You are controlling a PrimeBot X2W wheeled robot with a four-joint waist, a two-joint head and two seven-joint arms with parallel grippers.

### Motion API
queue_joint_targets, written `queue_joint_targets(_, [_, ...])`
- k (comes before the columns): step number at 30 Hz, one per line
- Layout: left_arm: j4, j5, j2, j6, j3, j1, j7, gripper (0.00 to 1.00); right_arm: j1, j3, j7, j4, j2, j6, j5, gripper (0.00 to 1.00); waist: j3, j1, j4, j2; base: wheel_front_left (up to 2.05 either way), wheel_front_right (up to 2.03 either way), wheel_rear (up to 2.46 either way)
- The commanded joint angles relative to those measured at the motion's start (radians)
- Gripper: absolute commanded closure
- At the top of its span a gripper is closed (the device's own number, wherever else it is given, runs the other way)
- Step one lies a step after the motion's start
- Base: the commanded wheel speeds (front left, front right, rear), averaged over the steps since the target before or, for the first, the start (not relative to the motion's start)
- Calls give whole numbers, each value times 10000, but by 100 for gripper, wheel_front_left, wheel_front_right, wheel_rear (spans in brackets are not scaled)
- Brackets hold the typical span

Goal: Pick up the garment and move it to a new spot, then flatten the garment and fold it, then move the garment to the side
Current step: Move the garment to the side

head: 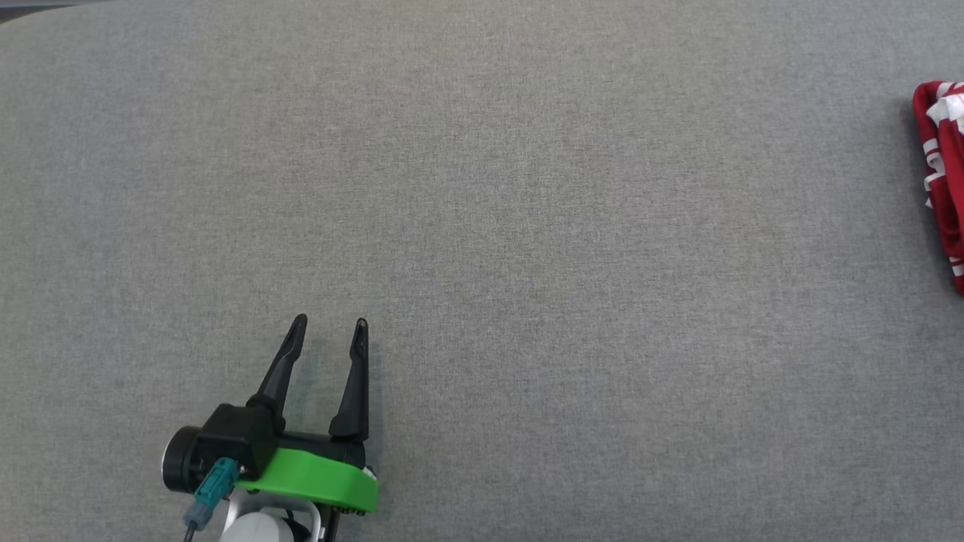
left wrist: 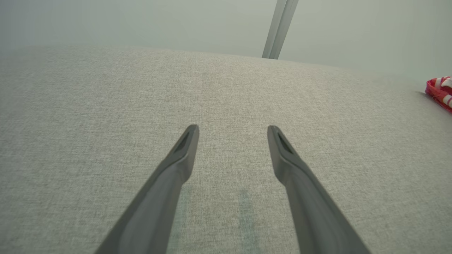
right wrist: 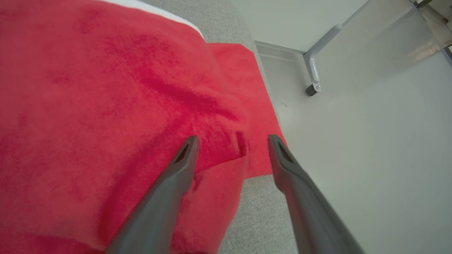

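Observation:
The garment (head: 945,181) is red with white markings and lies bunched at the far right of the grey table, cut off by the head view's edge. A small piece of the garment (left wrist: 439,90) peeks in at the right of the left wrist view. My left gripper (head: 331,325) stands open over bare grey cloth at the lower left, far from it, fingers apart (left wrist: 233,130). My right gripper (right wrist: 231,139) is open just above the red garment (right wrist: 106,106), where the cloth reaches the table's edge, with nothing between its fingers.
The grey fabric-covered table (head: 482,188) spreads across the head view. Beyond its edge lies pale floor (right wrist: 370,158) with a grey metal leg (right wrist: 314,70). A grey post (left wrist: 279,28) stands past the table's far edge.

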Motion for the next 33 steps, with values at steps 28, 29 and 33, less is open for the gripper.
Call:
queue_joint_targets(28, [116,-259,23,356,1560,1489,4,0,6822,-1538,-3253,-8290,4671,-19,-1980,0,-3423,-1,-574,0,0,0,0])
queue_joint_targets(29, [188,-189,23,395,1581,1480,4,0,7036,-1566,-3254,-8434,4865,-18,-2095,0,-3455,-1,-543,0,0,0,0])
queue_joint_targets(33, [481,58,22,351,1615,1435,4,0,7643,-1857,-3254,-8666,5572,-18,-2388,0,-3543,-1,-514,0,0,0,0])
